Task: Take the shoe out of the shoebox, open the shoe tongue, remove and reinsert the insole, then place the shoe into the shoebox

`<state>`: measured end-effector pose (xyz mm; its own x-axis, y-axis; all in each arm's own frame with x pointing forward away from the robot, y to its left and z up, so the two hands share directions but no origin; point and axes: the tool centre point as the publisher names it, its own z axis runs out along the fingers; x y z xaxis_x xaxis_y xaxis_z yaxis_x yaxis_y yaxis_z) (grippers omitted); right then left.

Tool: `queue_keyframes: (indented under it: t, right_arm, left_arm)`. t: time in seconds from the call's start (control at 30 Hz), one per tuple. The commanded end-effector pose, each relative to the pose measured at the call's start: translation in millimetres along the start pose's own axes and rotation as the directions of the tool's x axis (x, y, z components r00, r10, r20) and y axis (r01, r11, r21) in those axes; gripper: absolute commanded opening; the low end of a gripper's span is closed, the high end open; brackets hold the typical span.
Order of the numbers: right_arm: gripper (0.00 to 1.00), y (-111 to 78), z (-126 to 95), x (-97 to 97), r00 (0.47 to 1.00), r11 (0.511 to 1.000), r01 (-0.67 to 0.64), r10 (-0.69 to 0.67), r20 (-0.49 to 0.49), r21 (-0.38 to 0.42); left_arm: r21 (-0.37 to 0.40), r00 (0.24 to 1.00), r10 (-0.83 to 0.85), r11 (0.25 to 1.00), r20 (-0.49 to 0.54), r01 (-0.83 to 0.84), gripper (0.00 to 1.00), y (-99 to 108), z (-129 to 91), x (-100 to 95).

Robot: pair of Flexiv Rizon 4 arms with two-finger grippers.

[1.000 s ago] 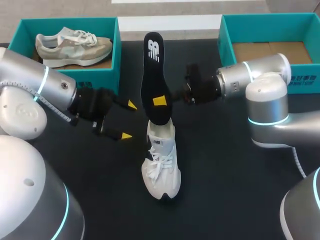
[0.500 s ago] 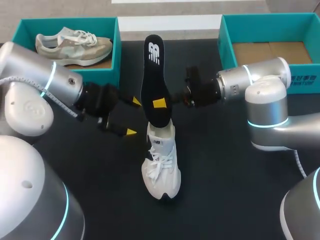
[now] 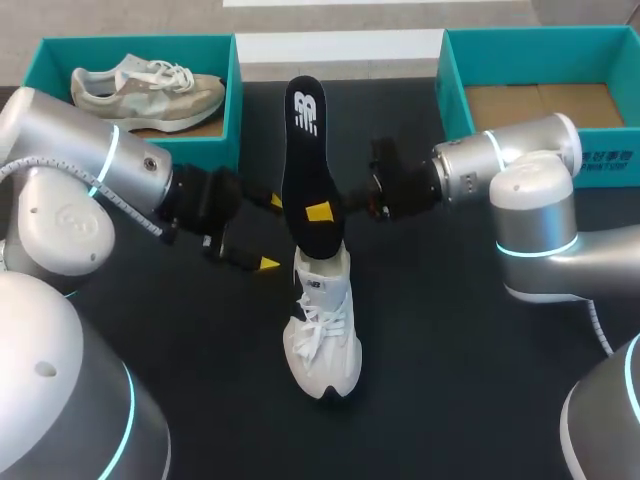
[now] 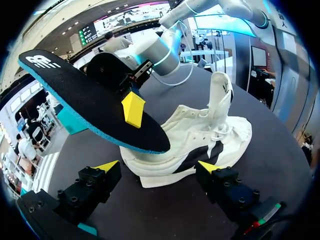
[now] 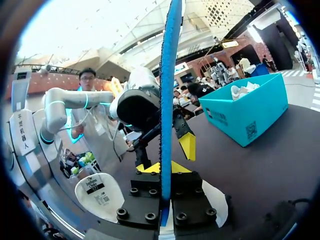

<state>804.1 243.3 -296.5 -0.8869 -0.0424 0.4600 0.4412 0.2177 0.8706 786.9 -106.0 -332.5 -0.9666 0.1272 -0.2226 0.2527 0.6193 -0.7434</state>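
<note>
So from the head view, the white shoe (image 3: pixel 322 320) stands mid-table, toe pointing back at the robot, and the black insole (image 3: pixel 305 170) is held above its heel opening, leaning away toward the far edge. Its long axis runs pretty much in line with the shoe's own length. The right gripper (image 3: pixel 325 208) is clamped across the insole's lower half, coming in from the right. The left gripper (image 3: pixel 270 232) is spread wide, gripping nothing, just beside the heel on the left, so it's the arm closer to the shoe body. The empty shoebox (image 3: pixel 455 80) sits far right, well apart. In the left wrist view the shoe (image 4: pixel 200 135) lies broadside just ahead of the left gripper (image 4: pixel 157 167), heel end lined up with the gap between the spread fingers, though I can't see either one touching it. The insole (image 4: pixel 85 107) slants up over it. In the right wrist view the insole (image 5: pixel 167 100) is dead edge-on, running straight out from the right gripper (image 5: pixel 164 169), which pinches it from both sides. My guess is whatever comes next has to slide along that axis while the left stays spread beside the heel.
</note>
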Motion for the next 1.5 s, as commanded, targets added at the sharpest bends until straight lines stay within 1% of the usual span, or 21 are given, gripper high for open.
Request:
queue_keyframes:
  t: [0.03,0.43,0.83,1.0,1.37,1.5]
  right_arm:
    - [0.0,-4.2,1.0,-1.7,1.0,1.0,-0.002,0.002,0.004,0.004]
    - [0.0,-17.6,-3.6,-4.0,0.999,1.0,-0.021,0.021,0.03,0.011]
    - [0.0,-25.2,2.2,-2.6,0.999,0.999,-0.039,0.039,0.02,-0.002]
    - [0.0,-31.0,3.2,-1.9,0.999,0.999,-0.05,0.05,0.02,-0.003]
    - [0.0,-45.1,5.5,1.9,0.995,0.995,-0.097,0.096,0.034,0.022]
    - [0.0,-50.6,5.9,4.6,0.993,0.994,-0.109,0.108,0.038,0.016]
  left_arm:
    - [-0.005,1.0,-0.002,1.0,0.001,0.002,1.0,1.4,1.2,1.2]
    - [-0.011,1.0,-0.008,1.0,0.002,0.008,1.0,3.4,-1.0,2.2]
    - [-0.028,1.0,-0.009,1.0,0.011,0.009,1.0,3.3,-0.6,1.2]
    - [-0.028,1.0,-0.009,1.0,0.011,0.009,1.0,3.3,-0.6,1.2]
    - [-0.028,1.0,-0.009,1.0,0.011,0.009,1.0,3.3,-0.6,1.2]
    - [-0.028,1.0,-0.009,1.0,0.011,0.009,1.0,3.3,-0.6,1.2]
